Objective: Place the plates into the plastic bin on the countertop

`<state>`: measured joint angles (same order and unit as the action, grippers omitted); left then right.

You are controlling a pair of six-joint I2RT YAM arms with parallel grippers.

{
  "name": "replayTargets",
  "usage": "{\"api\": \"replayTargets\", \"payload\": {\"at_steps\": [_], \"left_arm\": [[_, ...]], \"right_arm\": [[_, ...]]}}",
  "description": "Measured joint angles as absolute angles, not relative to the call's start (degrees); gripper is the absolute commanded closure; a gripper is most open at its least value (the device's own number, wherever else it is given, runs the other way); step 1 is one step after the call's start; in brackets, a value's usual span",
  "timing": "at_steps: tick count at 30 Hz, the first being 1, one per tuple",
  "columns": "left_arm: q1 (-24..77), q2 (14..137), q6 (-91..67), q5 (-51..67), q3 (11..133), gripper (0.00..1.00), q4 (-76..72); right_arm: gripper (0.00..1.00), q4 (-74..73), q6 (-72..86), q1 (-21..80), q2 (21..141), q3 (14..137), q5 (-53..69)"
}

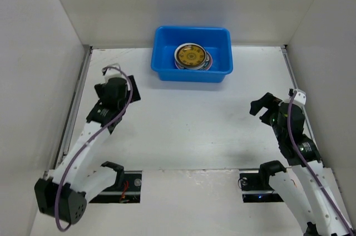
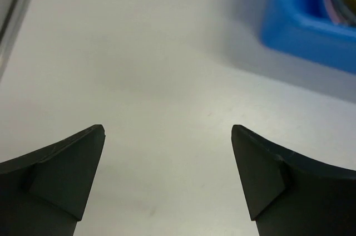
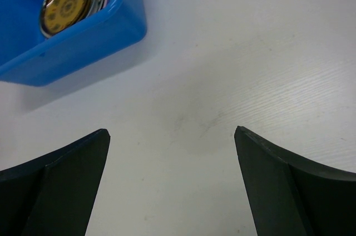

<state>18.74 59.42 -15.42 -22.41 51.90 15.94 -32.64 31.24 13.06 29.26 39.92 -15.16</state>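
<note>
The blue plastic bin (image 1: 192, 54) stands at the back middle of the white countertop (image 1: 189, 124). Inside it lies a stack of plates, an amber-brown patterned plate (image 1: 191, 55) on top; rims of others show under it. The bin also shows in the right wrist view (image 3: 83, 41) with the amber plate (image 3: 65, 5), and blurred in the left wrist view (image 2: 311, 21). My left gripper (image 1: 123, 87) is open and empty, left of the bin. My right gripper (image 1: 261, 105) is open and empty at the right. Both sets of fingers (image 2: 61, 175) (image 3: 289, 180) hang over bare countertop.
White walls (image 1: 39, 52) enclose the countertop on the left, back and right. A metal strip (image 1: 75, 102) runs along the left edge. The arm bases (image 1: 119, 183) sit at the near edge.
</note>
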Motion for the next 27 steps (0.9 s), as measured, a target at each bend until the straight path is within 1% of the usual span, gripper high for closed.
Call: {"api": "replayTargets", "payload": {"at_steps": [5,9,15,27], "left_arm": [[17.28,43.40,-21.21,-30.98,44.10,0.00,25.32],[16.25,37.39,-25.47,-36.53,42.24,0.00,31.22],[14.90,37.32,-29.58,-39.86,42.24,0.00,35.97],[13.67,38.48,-31.00,-40.88,43.24,0.00,37.56]], "right_arm": [[0.00,-32.84,31.33,13.26,32.18,39.94,-20.23],[0.00,-32.53,31.81,13.72,33.04,39.92,-21.54],[0.00,-32.49,32.60,15.27,33.01,39.92,-22.46],[0.00,-32.53,32.86,15.77,31.75,39.92,-23.09]]}}
